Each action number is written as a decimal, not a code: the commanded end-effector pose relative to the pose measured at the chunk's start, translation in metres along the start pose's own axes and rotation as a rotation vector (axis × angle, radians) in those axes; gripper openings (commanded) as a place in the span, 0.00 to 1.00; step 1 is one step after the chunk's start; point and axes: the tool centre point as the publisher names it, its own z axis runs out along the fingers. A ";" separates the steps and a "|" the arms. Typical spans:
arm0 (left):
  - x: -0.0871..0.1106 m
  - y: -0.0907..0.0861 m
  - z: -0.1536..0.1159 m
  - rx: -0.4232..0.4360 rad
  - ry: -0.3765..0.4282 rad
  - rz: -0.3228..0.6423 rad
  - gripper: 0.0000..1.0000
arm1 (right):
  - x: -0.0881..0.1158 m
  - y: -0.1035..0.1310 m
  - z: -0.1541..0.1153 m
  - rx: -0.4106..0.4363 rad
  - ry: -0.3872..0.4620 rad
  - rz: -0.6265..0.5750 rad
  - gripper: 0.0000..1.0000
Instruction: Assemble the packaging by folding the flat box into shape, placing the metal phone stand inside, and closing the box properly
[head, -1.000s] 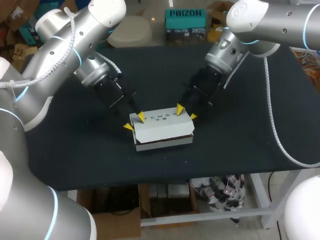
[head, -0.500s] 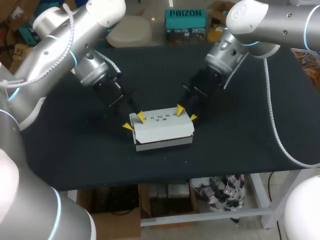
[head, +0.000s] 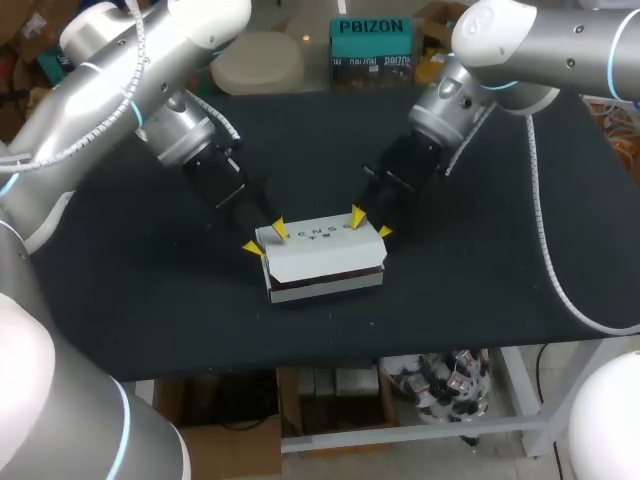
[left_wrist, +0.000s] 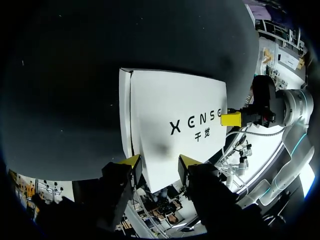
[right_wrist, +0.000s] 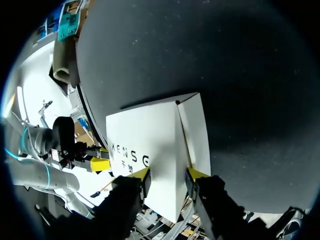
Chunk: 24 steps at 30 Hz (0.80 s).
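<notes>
A white box (head: 320, 255) with dark lettering on its lid lies in the middle of the black table (head: 150, 290). The lid is down, and a dark slit shows along the box's front. My left gripper (head: 265, 239) is at the back left corner of the box, open, one yellow tip beside the end wall and the other over the lid. My right gripper (head: 371, 225) stands open over the back right corner. In the left wrist view the box (left_wrist: 175, 120) lies ahead of my left gripper (left_wrist: 161, 162). In the right wrist view the box (right_wrist: 150, 150) lies ahead of my right gripper (right_wrist: 168, 174). The metal phone stand is not visible.
A teal carton (head: 370, 45) and a pale round object (head: 258, 62) stand at the table's back edge. Bare black tabletop lies on both sides of the box and in front of it.
My left gripper has shifted slightly back and to the left at the box's corner, and the box has edged a little left with it. The right gripper has hardly moved.
</notes>
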 end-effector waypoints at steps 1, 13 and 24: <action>0.001 0.004 0.000 0.023 -0.001 0.000 0.50 | 0.001 0.000 0.000 -0.001 0.002 0.004 0.47; -0.001 0.006 -0.005 0.037 -0.004 0.001 0.49 | 0.001 0.003 0.000 0.001 0.005 0.014 0.47; 0.003 0.013 -0.027 0.106 -0.031 0.081 0.54 | 0.001 0.003 0.000 0.001 0.005 0.014 0.48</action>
